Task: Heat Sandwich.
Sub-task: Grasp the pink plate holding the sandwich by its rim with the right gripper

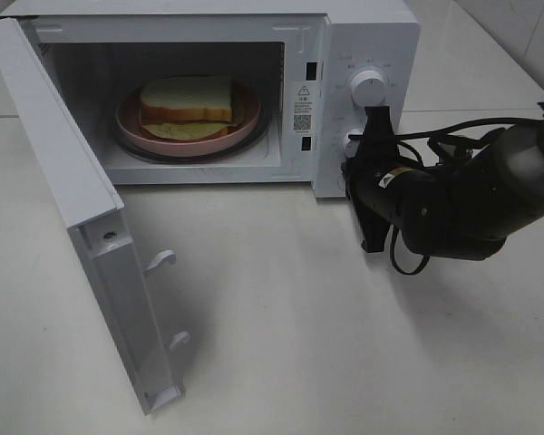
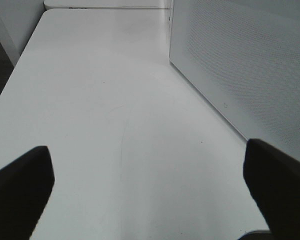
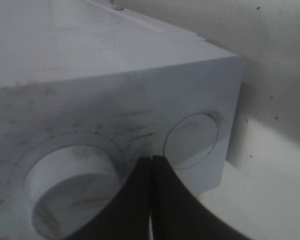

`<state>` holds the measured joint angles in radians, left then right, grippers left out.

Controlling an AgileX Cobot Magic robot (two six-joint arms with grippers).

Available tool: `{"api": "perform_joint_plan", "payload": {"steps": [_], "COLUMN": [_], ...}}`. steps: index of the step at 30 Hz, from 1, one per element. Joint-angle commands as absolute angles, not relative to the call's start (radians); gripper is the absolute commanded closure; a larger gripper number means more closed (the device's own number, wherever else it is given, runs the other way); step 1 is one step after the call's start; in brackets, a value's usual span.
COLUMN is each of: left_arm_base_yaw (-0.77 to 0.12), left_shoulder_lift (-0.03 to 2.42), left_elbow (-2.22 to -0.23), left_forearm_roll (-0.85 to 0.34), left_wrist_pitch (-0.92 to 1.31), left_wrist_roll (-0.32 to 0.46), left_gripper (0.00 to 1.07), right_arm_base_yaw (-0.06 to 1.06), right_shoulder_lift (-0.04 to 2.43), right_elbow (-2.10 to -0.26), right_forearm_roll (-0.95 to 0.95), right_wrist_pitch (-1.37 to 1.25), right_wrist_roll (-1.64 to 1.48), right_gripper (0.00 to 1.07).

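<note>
A white microwave oven [image 1: 367,36] stands on the white tabletop [image 1: 299,317] with its door [image 1: 63,181] swung wide open to the left of the exterior view. Two white latch hooks [image 1: 160,261] jut from the door's inner face. The way into the cavity is unobstructed. The control panel on the oven's right side carries a round white upper dial [image 1: 369,88], and the black right arm [image 1: 471,199], trailing dark cables [image 1: 444,140], reaches in against the panel below it and hides part of the lower controls. The right gripper [image 3: 151,161] has its black jaws pressed together with nothing between them, their tips close to the panel between a raised round lower dial [image 3: 70,190] and a flat round button [image 3: 190,140]; whether they touch it cannot be told. The left gripper [image 2: 148,150] hangs over bare tabletop with its jaws spread wide and empty, just beside a white finely perforated wall [image 2: 240,65]. The sandwich [image 1: 186,101] lies inside the oven on a round pink plate [image 1: 131,127], roughly centred in the cavity. It has thick white bread with a tan-brown crust, and a pale yellow-green filling shows along its front edge.
</note>
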<state>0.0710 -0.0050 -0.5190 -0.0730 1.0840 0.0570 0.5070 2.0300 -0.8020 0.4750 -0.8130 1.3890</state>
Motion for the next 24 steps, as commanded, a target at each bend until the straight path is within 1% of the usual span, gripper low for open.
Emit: {"api": "perform_joint_plan", "payload": {"steps": [1,4,9,16,19,24], "left_arm_base_yaw": [0.075,0.075,0.075,0.075,0.075,0.075], "left_shoulder_lift": [-0.010,-0.010,-0.010,-0.010,-0.010,-0.010], "left_elbow": [-0.518,-0.518,-0.518,-0.518,-0.518,-0.518], "left_forearm_roll": [-0.073,-0.073,-0.073,-0.073,-0.073,-0.073], "left_wrist_pitch": [1.071,1.071,1.071,1.071,1.071,1.071], "left_wrist_roll": [0.055,0.055,0.055,0.055,0.055,0.055], "left_gripper": [0.09,0.09,0.09,0.09,0.09,0.09], "right_arm_base_yaw": [0.502,0.502,0.502,0.502,0.502,0.502], "right_shoulder_lift": [2.010,1.992,1.953,1.841,1.813,1.723], "right_elbow": [-0.766,-0.716,-0.662,-0.574,-0.563,-0.562], "right_forearm_roll": [0.405,0.335,0.329,0.329,0.329,0.333], "right_wrist_pitch": [-0.802,-0.787,-0.773,-0.672,-0.642,-0.532], "right_wrist_roll": [1.452,1.494,1.489,1.432,1.412,1.286], "right_gripper": [1.07,1.07,1.07,1.07,1.07,1.05]}}
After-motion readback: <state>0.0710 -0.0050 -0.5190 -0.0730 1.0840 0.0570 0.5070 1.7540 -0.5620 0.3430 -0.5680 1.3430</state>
